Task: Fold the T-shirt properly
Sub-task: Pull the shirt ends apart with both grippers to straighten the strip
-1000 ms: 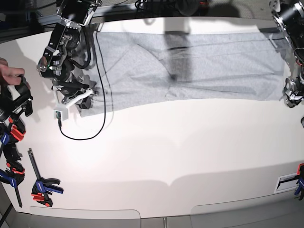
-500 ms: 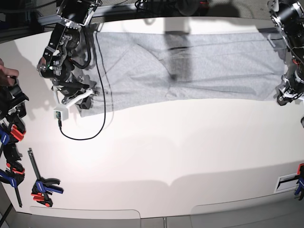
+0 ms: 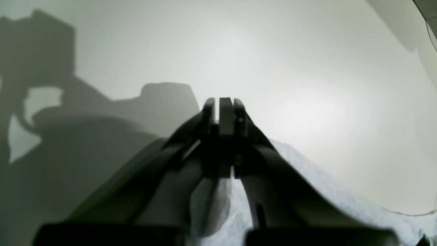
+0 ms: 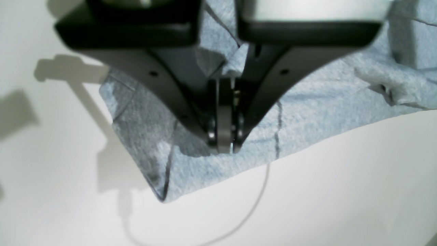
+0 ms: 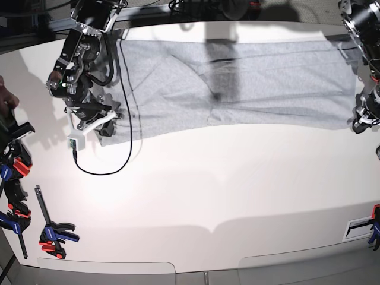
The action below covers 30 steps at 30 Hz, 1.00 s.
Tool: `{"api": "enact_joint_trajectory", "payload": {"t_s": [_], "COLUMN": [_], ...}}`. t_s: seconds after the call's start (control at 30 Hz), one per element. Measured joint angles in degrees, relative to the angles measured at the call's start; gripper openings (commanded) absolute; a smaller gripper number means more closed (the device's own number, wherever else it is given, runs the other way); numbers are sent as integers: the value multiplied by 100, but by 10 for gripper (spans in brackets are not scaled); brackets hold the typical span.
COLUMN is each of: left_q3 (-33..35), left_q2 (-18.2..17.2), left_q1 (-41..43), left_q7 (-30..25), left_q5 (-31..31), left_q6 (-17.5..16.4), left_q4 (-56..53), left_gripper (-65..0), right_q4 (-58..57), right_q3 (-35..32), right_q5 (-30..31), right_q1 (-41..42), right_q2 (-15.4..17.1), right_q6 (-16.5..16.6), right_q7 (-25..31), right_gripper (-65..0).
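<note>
Across 12 o'clock half of counter (image 5: 196,196): T-shirt (image 5: 237,83) spread in flat band. Right fingers (image 4: 223,145) pinched on its 9 o'clock corner; left fingers (image 3: 223,106) pressed together at 3 o'clock edge, fabric between them not visible. Step: securing both near corners. Next: likely open left fingers, shift them along 3 o'clock edge, grip again

Free room: the broad white table top (image 5: 225,178), bare from the near edge of the light heather-grey cotton T-shirt (image 5: 249,83) to the front rim, lies open between both claws.

Obstacles: thin black cable (image 5: 116,160), hanging in a loop from the right gripper (image 5: 105,127); orange-and-black bar clamps (image 5: 50,231), well in front of that claw at the table's edge; another clamp (image 5: 374,228) well in front of the left gripper (image 5: 359,124).
</note>
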Motion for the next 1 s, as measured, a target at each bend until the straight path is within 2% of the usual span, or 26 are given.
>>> {"api": "enact_joint_trajectory", "payload": {"t_s": [0.03, 0.13, 0.3, 0.43, 0.6, 0.67, 0.77, 1.0], "left_q3": [0, 0, 0, 0, 0, 2, 2, 7], "left_q2": [-35, -155, -232, -382, -763, -920, -1108, -1261], "left_q1": [0, -2, -13, 0, 157, 374, 763, 1451], "left_q7": [103, 820, 2479, 3294, 3451, 3698, 4258, 4221], "left_q5": [-101, -970, -2540, -3086, -3318, -3609, -4367, -4402], "left_q6": [-125, -505, -507, -527, -529, -529, -529, -546], "left_q4": [0, 0, 4, 4, 7, 9, 11, 13], "left_gripper": [-650, -650, -650, -650, -650, -650, -650, -650], "right_q4": [0, 0, 0, 0, 0, 0, 0, 0], "right_q3": [0, 0, 0, 0, 0, 0, 2, 7], "right_q5": [2, 2, 0, -4, -13, -31, -26, -26], "right_q1": [0, 0, 0, 0, 0, -4, -7, 0], "right_q2": [0, -2, -4, -2, -4, -4, -7, -20], "right_q6": [0, 0, 0, 0, 0, 0, 0, 2], "right_q7": [0, 0, -2, -28, -39, -42, -48, -44], "right_gripper": [-650, -650, -650, -650, -650, -650, -650, -650]}}
